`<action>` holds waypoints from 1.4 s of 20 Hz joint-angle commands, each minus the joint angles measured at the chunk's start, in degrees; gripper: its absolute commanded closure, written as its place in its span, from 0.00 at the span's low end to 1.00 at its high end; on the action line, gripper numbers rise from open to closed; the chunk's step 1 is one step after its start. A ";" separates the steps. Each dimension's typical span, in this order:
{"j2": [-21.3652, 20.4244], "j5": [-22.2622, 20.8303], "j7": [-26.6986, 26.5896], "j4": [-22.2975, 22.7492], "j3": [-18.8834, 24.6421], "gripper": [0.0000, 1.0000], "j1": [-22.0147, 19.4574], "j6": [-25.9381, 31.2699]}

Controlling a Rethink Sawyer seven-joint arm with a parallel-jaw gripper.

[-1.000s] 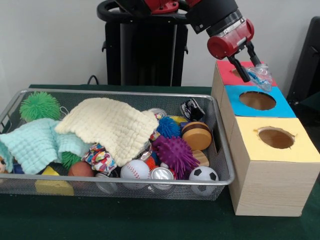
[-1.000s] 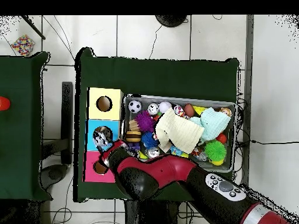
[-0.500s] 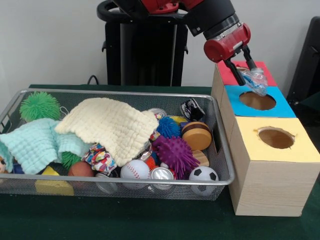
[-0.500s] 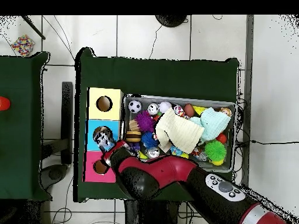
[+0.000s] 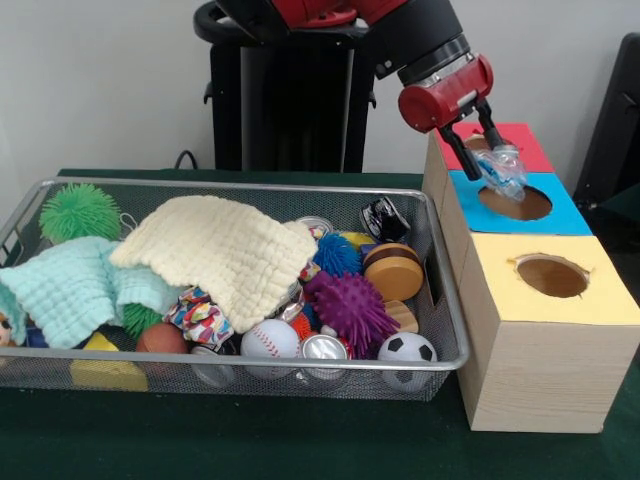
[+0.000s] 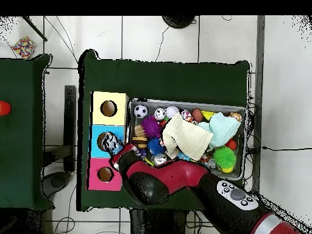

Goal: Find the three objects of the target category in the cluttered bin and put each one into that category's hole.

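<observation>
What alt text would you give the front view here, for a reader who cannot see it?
A red and black robot arm's gripper holds a crumpled clear plastic item just above the hole in the blue box, between a red box and a yellow box. Beside them, a wire bin holds balls, cans and two cloths.

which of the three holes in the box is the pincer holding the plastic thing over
The blue hole, the middle one. The pincer holds the crumpled plastic just above it; the red hole and yellow hole are clear.
</observation>
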 commanded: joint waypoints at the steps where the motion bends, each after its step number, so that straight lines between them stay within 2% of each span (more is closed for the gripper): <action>1: 4.43 -3.52 9.09 -6.46 1.43 1.00 -3.18 -5.46; 8: 5.96 -3.63 8.58 -6.30 1.92 1.00 -3.76 -4.78; 12: 6.33 -2.53 7.15 -6.50 1.29 1.00 -3.39 -0.55; 17: 8.68 -1.24 5.44 -6.34 2.90 1.00 -4.31 4.97; 28: 9.24 -1.42 4.84 -6.27 2.82 1.00 -4.22 5.75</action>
